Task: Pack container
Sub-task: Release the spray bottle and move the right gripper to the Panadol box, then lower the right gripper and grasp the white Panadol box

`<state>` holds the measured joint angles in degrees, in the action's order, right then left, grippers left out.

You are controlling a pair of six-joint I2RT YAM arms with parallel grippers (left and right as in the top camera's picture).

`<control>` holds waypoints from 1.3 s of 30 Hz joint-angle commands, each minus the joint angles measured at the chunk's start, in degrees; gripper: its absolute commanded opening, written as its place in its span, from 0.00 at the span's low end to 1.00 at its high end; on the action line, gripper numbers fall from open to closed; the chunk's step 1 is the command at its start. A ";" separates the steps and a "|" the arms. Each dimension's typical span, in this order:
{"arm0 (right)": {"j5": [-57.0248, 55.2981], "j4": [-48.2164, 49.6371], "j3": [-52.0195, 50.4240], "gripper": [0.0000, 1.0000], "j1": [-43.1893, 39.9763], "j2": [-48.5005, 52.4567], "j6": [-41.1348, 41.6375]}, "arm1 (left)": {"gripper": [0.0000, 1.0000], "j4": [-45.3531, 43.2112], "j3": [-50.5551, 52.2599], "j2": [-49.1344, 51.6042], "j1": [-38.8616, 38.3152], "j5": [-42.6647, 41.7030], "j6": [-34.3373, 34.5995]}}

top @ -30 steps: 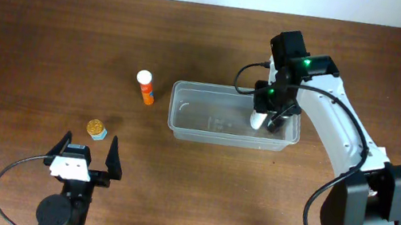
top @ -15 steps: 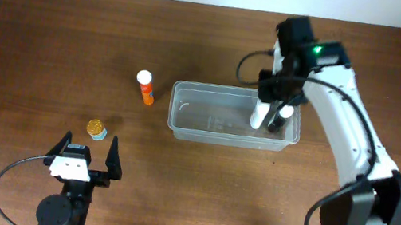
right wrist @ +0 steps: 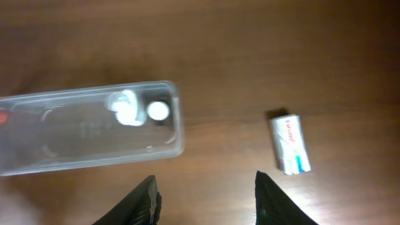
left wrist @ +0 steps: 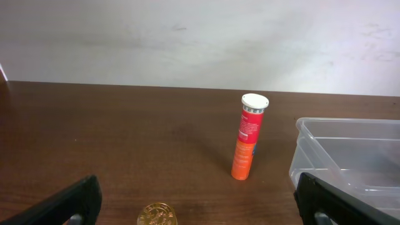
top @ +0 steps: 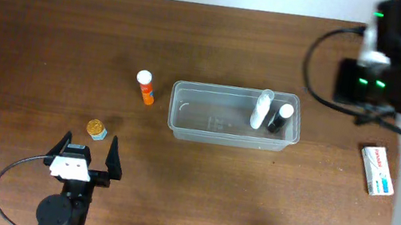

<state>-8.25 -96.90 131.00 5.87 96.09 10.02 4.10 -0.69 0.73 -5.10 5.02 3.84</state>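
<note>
Overhead view of the bench (top: pixel 35 38). The container (top: pixel 208 115), a clear plastic tub, lies just right of centre with its long side across the frame. A white bottle (top: pixel 260 111) and a black bottle with a white cap (top: pixel 279 119) sit just beside each other at its right end. An orange tube with a white cap (top: pixel 145 87) stands on the bench left of the container, apart from it. A small gold-topped jar (top: pixel 95 128) sits further toward the lower left. A white box with blue and red print (top: pixel 378 170) lies at the right edge, well apart from the container. I see my left pincer (top: pixel 86 154) at the lower left, jaws spread wide and empty, facing the tube and jar. In the right wrist view my right pincer (right wrist: pixel 205 180) hangs high above the bench, jaws apart with nothing between them. The container's right end is at its upper left and the box at its right.
</note>
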 commanded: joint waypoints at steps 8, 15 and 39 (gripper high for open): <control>-3.50 1.81 -17.51 0.47 -22.45 -12.48 2.67 | 0.99 0.07 0.17 -0.39 0.28 0.61 -0.87; 2.16 7.85 -26.18 0.44 -32.24 -12.35 10.84 | 1.00 0.07 0.17 -0.39 0.28 0.61 -0.87; 8.35 37.35 -60.28 0.98 -41.59 -12.24 34.47 | 0.99 0.07 0.17 -0.39 0.28 0.61 -0.87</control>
<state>2.87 -63.59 72.58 -35.70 84.23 56.25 4.10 -0.69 0.73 -5.10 5.02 3.84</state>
